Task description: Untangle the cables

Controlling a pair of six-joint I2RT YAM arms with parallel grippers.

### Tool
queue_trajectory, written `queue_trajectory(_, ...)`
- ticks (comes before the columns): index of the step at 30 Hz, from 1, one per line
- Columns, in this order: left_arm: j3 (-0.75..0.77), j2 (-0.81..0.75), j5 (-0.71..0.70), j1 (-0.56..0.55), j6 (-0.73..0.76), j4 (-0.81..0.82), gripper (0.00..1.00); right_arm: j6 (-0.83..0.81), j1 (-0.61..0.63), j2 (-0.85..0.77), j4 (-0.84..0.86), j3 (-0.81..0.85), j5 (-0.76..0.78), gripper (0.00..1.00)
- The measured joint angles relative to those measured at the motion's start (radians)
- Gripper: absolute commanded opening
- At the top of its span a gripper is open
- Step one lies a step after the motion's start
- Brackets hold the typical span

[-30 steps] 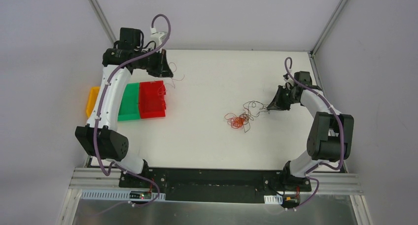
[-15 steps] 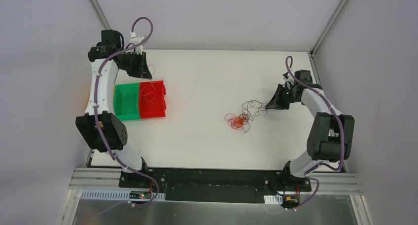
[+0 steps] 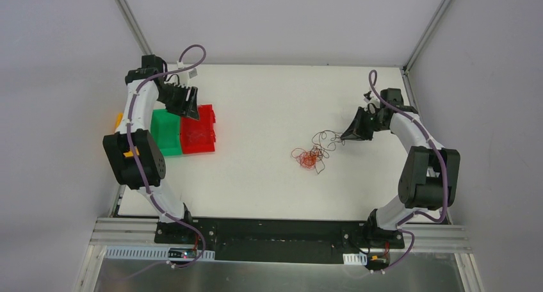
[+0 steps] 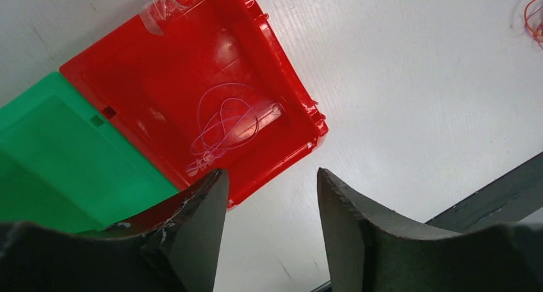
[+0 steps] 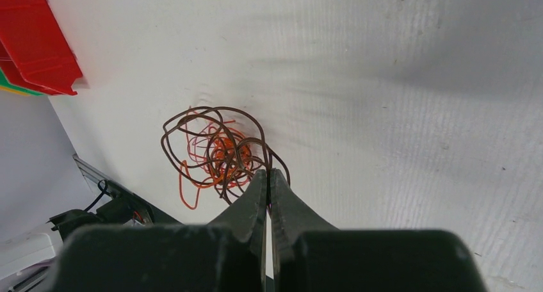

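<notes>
Item inspected: the cables (image 5: 221, 152), a small clump of red, orange and dark loops. It lies near the middle of the bench (image 3: 269, 93), well apart from the bins.

One dark brown wire (image 3: 330, 137) trails out of the clump toward the right claw (image 5: 269, 177). Its fingers are pressed together with no gap. The brown loops run in at the tips, so it appears to pinch that wire.

A single thin wire (image 4: 224, 120) lies loose in the red bin (image 4: 291, 81), which touches the green bin (image 4: 57, 145) on its left. The left claw (image 4: 270, 173) hangs over the far edge of the red bin. Its jaws stand moderately apart with nothing between them.

Judgement: one strand is sorted, and the rest of the clump is not yet separated. The step in hand is freeing the brown strand.

Next move calls for:
- the left claw to cross to the clump and pin or take the orange mass;
- the right claw then to draw the brown wire away slowly, so the clump does not drag along whole.
</notes>
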Motion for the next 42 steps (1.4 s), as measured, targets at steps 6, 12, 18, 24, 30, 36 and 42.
queue_trajectory(6, 0.002, -0.006, -0.003, -0.025, -0.015, 0.003, 0.67, 0.005, 0.035, 0.000, -0.017, 0.023, -0.047, 0.00)
queue_trajectory(12, -0.004, -0.028, 0.097, -0.236, -0.105, 0.051, 0.73, 0.058, 0.071, 0.000, -0.004, 0.040, -0.148, 0.00)
queue_trajectory(18, -0.153, -0.014, 0.250, -0.510, -0.389, 0.332, 0.75, 0.123, 0.097, 0.018, 0.027, 0.041, -0.202, 0.00)
queue_trajectory(24, -0.220, 0.112, 0.275, -0.712, -0.600, 0.595, 0.70, 0.128, 0.084, 0.050, 0.037, 0.031, -0.137, 0.00)
queue_trajectory(30, -0.242, 0.266, 0.288, -0.758, -0.776, 0.787, 0.70, 0.092, 0.052, 0.052, 0.024, 0.029, -0.046, 0.00)
queue_trajectory(36, -0.273, 0.322, 0.265, -0.760, -0.890, 0.879, 0.69, 0.019, 0.027, 0.053, 0.006, 0.014, 0.054, 0.00)
queue_trajectory(42, -0.270, 0.362, 0.277, -0.776, -0.991, 1.003, 0.62, -0.025, 0.022, 0.067, -0.015, 0.013, 0.109, 0.00)
